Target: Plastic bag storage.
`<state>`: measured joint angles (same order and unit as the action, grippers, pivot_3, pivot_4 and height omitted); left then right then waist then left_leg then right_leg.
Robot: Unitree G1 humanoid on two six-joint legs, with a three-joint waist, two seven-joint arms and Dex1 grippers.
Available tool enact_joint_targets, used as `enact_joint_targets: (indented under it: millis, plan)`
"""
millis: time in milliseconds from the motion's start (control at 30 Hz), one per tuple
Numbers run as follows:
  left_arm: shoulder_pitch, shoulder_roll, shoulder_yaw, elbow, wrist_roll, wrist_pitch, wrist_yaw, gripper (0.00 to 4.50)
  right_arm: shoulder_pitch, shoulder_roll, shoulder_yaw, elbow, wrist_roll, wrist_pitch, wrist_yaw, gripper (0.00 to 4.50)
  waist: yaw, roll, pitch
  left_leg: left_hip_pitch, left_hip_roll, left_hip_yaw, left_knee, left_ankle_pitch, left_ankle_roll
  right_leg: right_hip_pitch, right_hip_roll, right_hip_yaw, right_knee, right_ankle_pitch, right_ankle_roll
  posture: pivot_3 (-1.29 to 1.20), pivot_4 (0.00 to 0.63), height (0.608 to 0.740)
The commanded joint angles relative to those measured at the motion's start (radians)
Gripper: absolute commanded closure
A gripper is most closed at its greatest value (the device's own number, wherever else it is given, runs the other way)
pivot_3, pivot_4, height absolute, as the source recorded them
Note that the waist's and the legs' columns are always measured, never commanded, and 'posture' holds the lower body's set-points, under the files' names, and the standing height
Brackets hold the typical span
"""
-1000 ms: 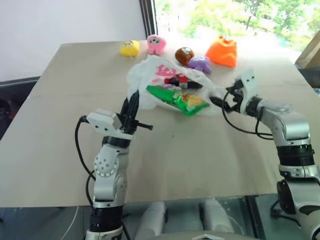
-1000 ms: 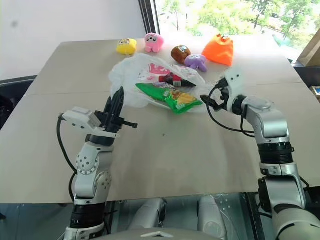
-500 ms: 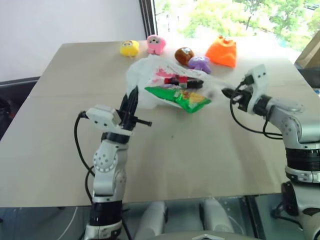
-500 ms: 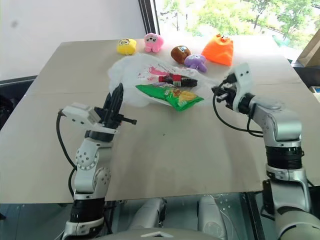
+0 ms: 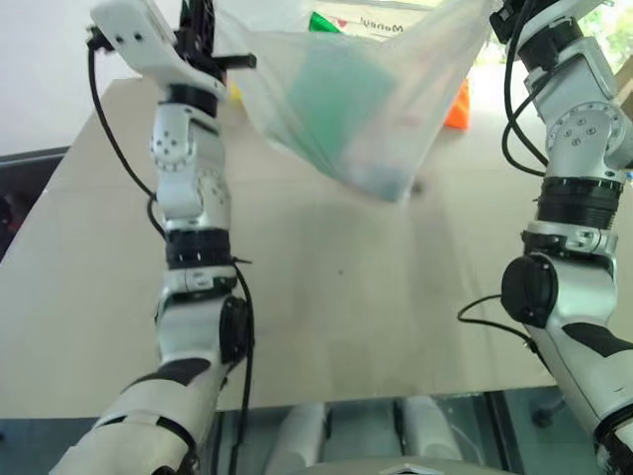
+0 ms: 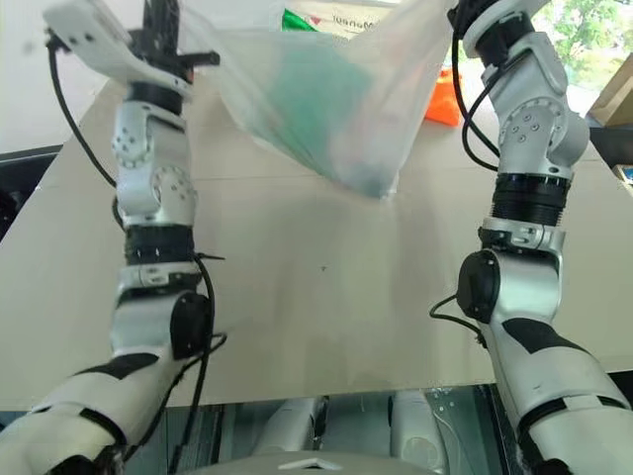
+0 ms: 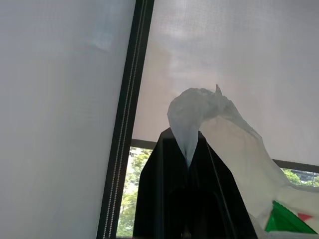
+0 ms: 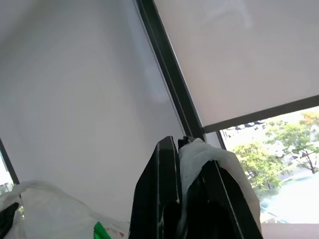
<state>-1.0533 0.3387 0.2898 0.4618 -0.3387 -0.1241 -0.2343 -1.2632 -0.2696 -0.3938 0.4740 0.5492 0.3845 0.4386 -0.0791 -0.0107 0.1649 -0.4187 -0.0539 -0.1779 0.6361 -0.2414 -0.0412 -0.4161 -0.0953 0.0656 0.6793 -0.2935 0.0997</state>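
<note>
The plastic bag [image 5: 396, 109] hangs above the table, stretched like a sling between my two raised grippers. Through its translucent film I see a green packet [image 5: 341, 104] and darker items sagging toward the bag's low point. My left gripper [image 7: 188, 139] is shut on one bunched end of the bag [image 7: 199, 107]. On the other side, my right gripper [image 8: 192, 147] is shut on the opposite end, with white film [image 8: 202, 152] squeezed between its black fingers. Both grippers point upward, at the top of the head views.
The tan table [image 5: 376, 297] lies below the hanging bag. An orange plush toy [image 5: 458, 104] peeks out behind the bag's right side near the table's far edge. A window with a dark frame [image 7: 124, 119] lies beyond the table.
The right gripper shut on the bag's edge. Both arms then rose sharply, lifting the bag and its contents off the table, so that it now hangs between them.
</note>
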Motion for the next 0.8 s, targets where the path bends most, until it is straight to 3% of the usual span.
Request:
enact_joint_targets:
  millis: [33,100,200,300,333,467,500,600,700,800]
  plan:
    - [0.006,0.032,0.005,-0.048,0.007,-0.03,-0.03,4.5,-0.027,-0.03,-0.001,-0.013,0.006,-0.061,0.028,4.37,-0.015,0.0,0.0,-0.001,-0.001,0.0,-0.001,0.0,0.0,-0.001,-0.001,0.0,0.0,0.0,0.0,0.0,0.15,0.74]
    - [0.072,0.042,-0.004,-0.119,-0.002,-0.031,-0.076,4.5,-0.001,-0.045,-0.006,-0.033,0.027,-0.033,0.047,4.37,-0.023,0.0,0.0,-0.003,-0.001,0.001,-0.001,0.0,0.0,-0.004,-0.003,0.0,0.0,0.0,0.0,0.0,0.15,0.74]
    - [0.192,0.047,0.011,-0.238,-0.045,0.021,-0.099,3.71,0.097,-0.097,0.024,-0.121,0.069,0.072,0.144,3.58,-0.024,0.0,0.0,-0.003,-0.001,0.002,-0.002,0.0,0.0,-0.005,-0.003,0.0,0.0,0.0,0.0,0.0,0.15,0.74]
    - [0.39,0.067,0.0,-0.421,-0.096,0.131,-0.138,2.32,0.304,-0.195,0.079,-0.323,0.179,0.272,0.3,2.12,-0.019,0.0,-0.001,-0.002,-0.001,0.001,-0.001,0.0,0.0,-0.003,-0.004,-0.001,0.0,0.0,0.0,0.0,0.15,0.74]
    - [0.493,0.084,-0.01,-0.507,-0.111,0.182,-0.154,2.02,0.402,-0.237,0.103,-0.402,0.197,0.321,0.34,1.83,-0.018,0.0,-0.001,-0.002,-0.001,0.002,-0.001,0.0,0.001,-0.003,-0.004,-0.001,0.0,0.0,0.0,0.0,0.15,0.74]
    - [0.84,0.158,-0.037,-0.774,-0.162,0.325,-0.237,0.24,0.705,-0.387,0.184,-0.593,0.186,0.371,0.475,0.02,-0.016,0.001,0.0,0.001,-0.003,0.005,-0.003,-0.001,0.002,-0.001,-0.005,0.0,-0.001,0.0,0.0,0.0,0.15,0.74]
    - [0.92,0.169,-0.036,-0.807,-0.151,0.343,-0.241,0.05,0.777,-0.418,0.194,-0.63,0.188,0.364,0.515,0.0,-0.013,0.002,0.0,0.002,-0.003,0.005,-0.001,-0.001,0.002,-0.001,-0.006,0.001,-0.001,0.0,0.0,0.0,0.15,0.74]
    - [1.142,0.183,-0.039,-0.855,-0.075,0.341,-0.245,0.05,0.94,-0.398,0.206,-0.66,0.108,0.243,0.496,0.0,-0.007,0.002,0.0,0.006,-0.002,0.005,0.004,-0.001,0.003,0.003,-0.004,0.001,0.005,0.0,0.0,0.0,0.15,0.74]
    - [1.263,0.166,-0.051,-0.867,-0.006,0.303,-0.224,0.05,1.052,-0.357,0.226,-0.624,-0.029,0.008,0.485,0.0,0.013,0.002,0.001,0.029,0.0,0.008,0.001,-0.004,0.008,0.025,-0.001,0.002,0.002,0.0,0.001,0.0,0.15,0.74]
    - [1.331,0.156,-0.079,-0.852,0.068,0.25,-0.224,0.05,1.126,-0.356,0.239,-0.6,-0.07,-0.077,0.529,0.0,0.038,0.002,0.003,0.041,0.004,0.008,0.001,-0.004,0.008,0.039,0.003,0.002,-0.001,0.0,0.002,0.0,0.15,0.74]
